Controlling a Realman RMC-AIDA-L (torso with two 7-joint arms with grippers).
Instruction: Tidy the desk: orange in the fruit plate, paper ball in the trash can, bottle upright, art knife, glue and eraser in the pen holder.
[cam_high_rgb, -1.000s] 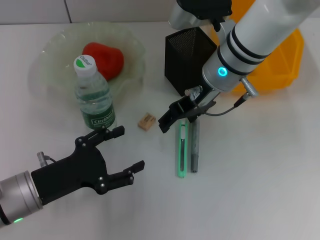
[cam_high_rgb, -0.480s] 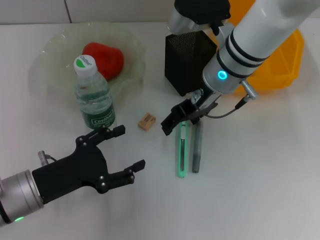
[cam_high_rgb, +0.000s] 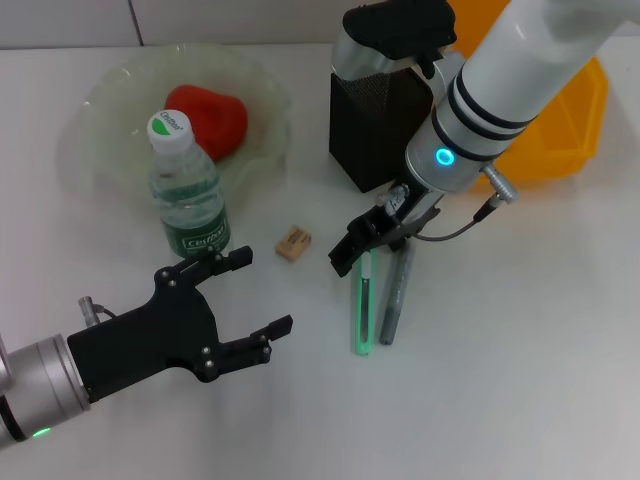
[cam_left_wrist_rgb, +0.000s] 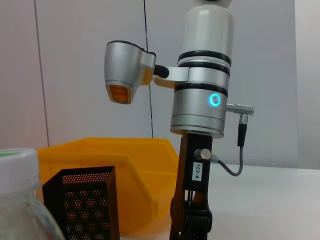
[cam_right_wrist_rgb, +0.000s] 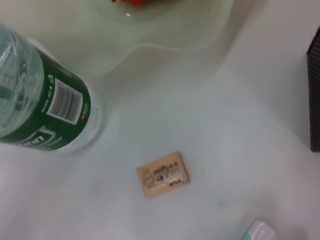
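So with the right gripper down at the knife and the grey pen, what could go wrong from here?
1. The knife and grey pen lie side by side, almost touching; the right gripper over their upper ends may catch both or push one askew.
2. The pen holder stands just behind the right arm; lifting could bump it.
3. The eraser lies close by and could get swept. The left gripper hovers open near the bottle.

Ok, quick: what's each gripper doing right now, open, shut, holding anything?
Left gripper: open, holding nothing, low over the table below the bottle.
Right gripper: down at the top ends of the green knife and grey stick; cannot tell.
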